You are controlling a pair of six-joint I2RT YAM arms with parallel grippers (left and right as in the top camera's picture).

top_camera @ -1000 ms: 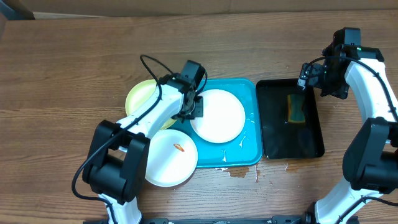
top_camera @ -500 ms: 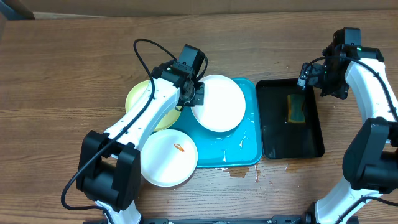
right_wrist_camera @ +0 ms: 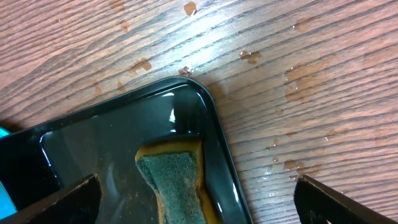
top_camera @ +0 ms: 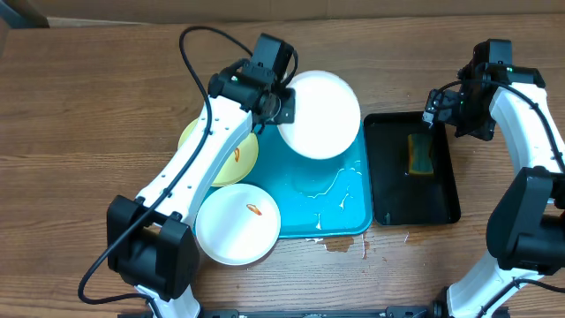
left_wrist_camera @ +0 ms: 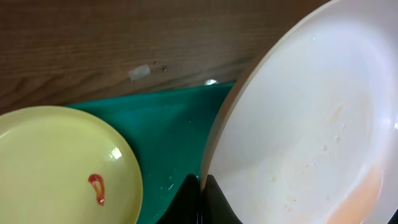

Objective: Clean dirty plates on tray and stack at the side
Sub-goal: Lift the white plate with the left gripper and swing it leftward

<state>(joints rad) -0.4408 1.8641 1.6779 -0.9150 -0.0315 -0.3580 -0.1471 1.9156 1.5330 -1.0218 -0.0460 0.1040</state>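
My left gripper [top_camera: 284, 108] is shut on the left rim of a white plate [top_camera: 324, 115], which it holds tilted above the far edge of the turquoise tray [top_camera: 344, 208]. The left wrist view shows the black fingertips [left_wrist_camera: 214, 196] pinching that rim, with the plate [left_wrist_camera: 311, 124] faintly orange-stained. A yellow-green plate [top_camera: 225, 157] with a red smear lies on the tray's left edge, also in the wrist view [left_wrist_camera: 56, 168]. Another white plate [top_camera: 237, 225] with an orange smear overlaps the tray's near left corner. My right gripper [top_camera: 433, 115] hangs open over the black tray, holding nothing.
The black tray [top_camera: 441, 208] holds water and a yellow-green sponge [top_camera: 419, 155], seen below my open right gripper [right_wrist_camera: 198, 180]. Water drops lie on the wood by the black tray's corner [right_wrist_camera: 298, 81] and near the turquoise tray's front edge [top_camera: 340, 243].
My left arm has lifted the white plate off the middle of the turquoise tray and carried it toward the far edge. The right arm has not moved.
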